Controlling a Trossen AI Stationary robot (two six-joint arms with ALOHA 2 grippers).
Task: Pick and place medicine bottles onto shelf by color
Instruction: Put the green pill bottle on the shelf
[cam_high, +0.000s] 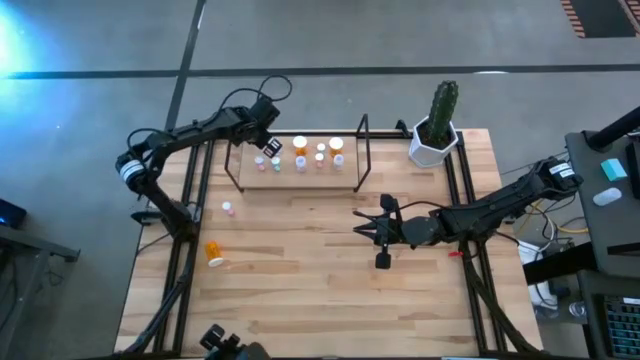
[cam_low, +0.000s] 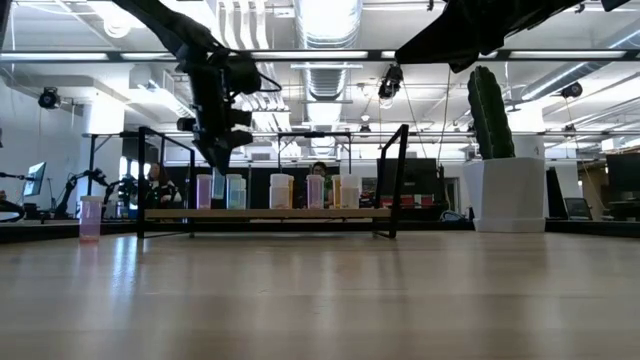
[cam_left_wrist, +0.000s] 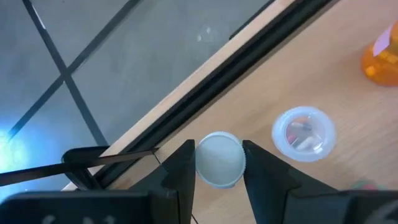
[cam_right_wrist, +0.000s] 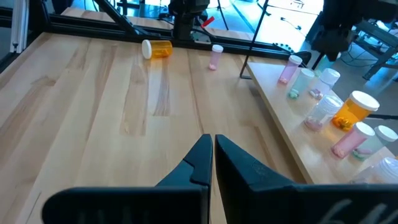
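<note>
The shelf (cam_high: 310, 182) stands at the table's far middle, and several medicine bottles stand on it: orange ones (cam_high: 300, 147) and small pale ones (cam_high: 320, 158). My left gripper (cam_high: 265, 143) hangs over the shelf's far left end, shut on a white-capped medicine bottle (cam_left_wrist: 219, 159). A clear-capped bottle (cam_left_wrist: 303, 132) stands right beside it. A pink bottle (cam_high: 228, 208) stands upright on the table on its base. An orange bottle (cam_high: 214, 252) lies on its side nearer the front. My right gripper (cam_high: 380, 232) is shut and holds nothing, above the table's middle right. My left gripper pinches the bottle's white cap (cam_left_wrist: 231, 163) between its two fingers (cam_left_wrist: 181, 168), one on each side. The fingers slant down from above. The bottle is upright below them; whether its base rests on the shelf board cannot be told.
A white hexagonal pot with a green cactus (cam_high: 437, 128) stands at the far right, beside the shelf. The shelf's black wire uprights (cam_low: 400, 180) rise around the board. Bare wood lies in the table's middle and front (cam_high: 320, 290).
</note>
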